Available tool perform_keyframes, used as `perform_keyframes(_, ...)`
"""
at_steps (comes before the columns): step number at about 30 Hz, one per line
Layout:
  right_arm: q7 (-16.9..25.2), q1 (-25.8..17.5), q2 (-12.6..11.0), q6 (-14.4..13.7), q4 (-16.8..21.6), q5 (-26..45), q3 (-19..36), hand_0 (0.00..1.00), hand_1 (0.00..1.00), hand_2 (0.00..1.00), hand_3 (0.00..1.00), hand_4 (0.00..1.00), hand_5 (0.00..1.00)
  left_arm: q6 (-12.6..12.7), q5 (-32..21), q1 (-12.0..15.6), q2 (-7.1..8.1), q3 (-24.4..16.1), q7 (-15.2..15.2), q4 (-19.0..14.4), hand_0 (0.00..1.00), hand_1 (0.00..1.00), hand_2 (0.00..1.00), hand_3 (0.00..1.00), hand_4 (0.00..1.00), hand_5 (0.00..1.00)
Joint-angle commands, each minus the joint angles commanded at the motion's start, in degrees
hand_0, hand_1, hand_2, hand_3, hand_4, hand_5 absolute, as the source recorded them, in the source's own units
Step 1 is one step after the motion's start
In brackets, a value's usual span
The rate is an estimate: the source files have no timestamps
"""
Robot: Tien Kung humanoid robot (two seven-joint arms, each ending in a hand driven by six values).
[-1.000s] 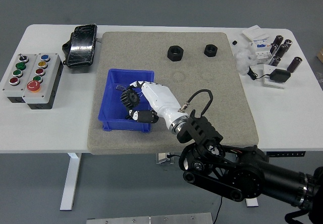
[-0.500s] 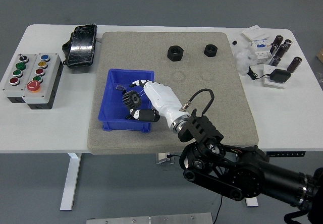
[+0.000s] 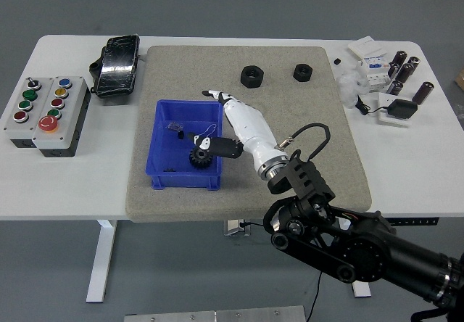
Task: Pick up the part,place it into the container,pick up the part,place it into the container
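Released since a second ago, the gear [image 3: 201, 157] is now seen lying inside the blue bin [image 3: 185, 179], near its right wall, while the right robot hand [image 3: 226, 122] has been drawn back from the bin's middle to its right rim. The white hand is seen with fingers spread and nothing held: the fingertips [image 3: 209, 93] are stretched past the bin's far right corner, and the dark thumb [image 3: 214, 145] is reached over the right wall, just above the gear. Whether thumb and gear are touching cannot be told.

A small dark part [image 3: 173, 126] is seen in the bin's far left corner. The bin is set on the left half of a grey mat [image 3: 304, 119], which covers the middle of the white table [image 3: 72, 184]. Two black nuts are left on the mat's far side, the larger nut [image 3: 251, 75] well apart from the smaller nut [image 3: 302, 71] to its right.

A button box [image 3: 45, 114] is placed at the table's left edge, with a black pouch [image 3: 116, 62] beside it at the mat's far left corner. Dark cylinders [image 3: 403, 72] and white items are gathered at the far right. No left arm is in view.
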Motion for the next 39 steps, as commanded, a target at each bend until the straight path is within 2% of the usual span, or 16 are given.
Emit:
perform_keyframes(1,1.0,-1.0,-0.7,-0.8,0.7,0.5,1.7,0.775,0.845,0.866,0.844,0.85,0.401,0.0,0.0,0.0,-0.01,0.0,0.0,0.0,0.663,0.627,0.584,0.623,0.651,0.522)
perform_keyframes(2,1.8,-1.9,-1.3,-1.5,1.3,1.0,3.2,0.743,0.808,0.822,0.793,0.833,0.394,0.0,-0.1,0.0,-0.01,0.1,0.0,0.0,0.663,0.627,0.583,0.624,0.651,0.523)
perform_keyframes(6,6.0,-6.7,-4.1,-4.3,3.1,3.8,10.4,0.743,0.808,0.822,0.793,0.833,0.394,0.0,-0.1,0.3,0.1,0.0,0.0,0.0,0.663,0.627,0.583,0.624,0.651,0.523)
perform_keyframes(10,9.5,-11.8,-6.1,-4.3,3.4,7.0,17.7,0.738,0.806,0.818,0.789,0.823,0.384,0.1,0.0,0.5,0.27,0.0,-0.1,0.0,0.663,0.627,0.583,0.624,0.652,0.522)
perform_keyframes(15,15.4,-18.7,-7.1,-4.0,2.6,13.2,26.7,0.736,0.788,0.814,0.788,0.816,0.368,0.1,0.3,0.8,0.27,-0.2,-0.2,0.0,0.663,0.627,0.583,0.624,0.653,0.523)
perform_keyframes(19,22.2,-23.1,-7.0,-0.8,-0.5,21.3,32.7,0.736,0.788,0.814,0.788,0.816,0.368,0.0,0.8,0.8,0.16,-0.4,-0.2,0.0,0.663,0.627,0.583,0.624,0.653,0.523)
perform_keyframes(20,24.3,-23.9,-6.9,0.3,-1.4,23.7,34.4,0.727,0.745,0.775,0.758,0.837,0.383,0.0,0.9,0.8,0.15,-0.5,-0.2,0.0,0.663,0.627,0.583,0.625,0.654,0.522)
perform_keyframes(25,33.2,-24.9,-5.8,4.6,-3.8,34.3,40.9,0.727,0.745,0.775,0.758,0.837,0.383,-0.1,1.6,0.7,0.28,-0.8,-0.2,0.0,0.663,0.627,0.583,0.625,0.654,0.522)
perform_keyframes(28,37.8,-25.1,-5.5,6.4,-4.0,39.8,43.9,0.731,0.74,0.766,0.755,0.861,0.385,-0.1,1.8,0.7,0.43,-0.8,-0.2,0.0,0.663,0.627,0.583,0.624,0.655,0.523)
perform_keyframes(31,41.9,-25.3,-5.3,8.2,-3.6,44.7,44.7,0.731,0.74,0.766,0.755,0.861,0.385,-0.2,2.1,0.8,0.61,-1.0,-0.2,0.0,0.663,0.627,0.583,0.624,0.655,0.523)
perform_keyframes(33,44.3,-25.5,-5.1,9.1,-3.2,47.7,44.4,0.736,0.739,0.766,0.758,0.888,0.423,-0.2,2.2,0.9,0.68,-1.0,-0.2,0.0,0.663,0.627,0.583,0.623,0.655,0.519)
perform_keyframes(36,47.5,-25.6,-4.6,10.4,-2.7,52.0,42.8,0.736,0.739,0.766,0.758,0.888,0.423,-0.2,2.1,1.0,0.77,-1.0,-0.2,0.0,0.663,0.627,0.583,0.623,0.655,0.519)
perform_keyframes(39,49.6,-25.6,-4.1,10.5,-2.5,55.6,39.9,0.731,0.734,0.759,0.737,0.892,0.433,-0.2,2.0,1.0,0.85,-0.9,-0.2,0.0,0.663,0.627,0.583,0.623,0.659,0.515)
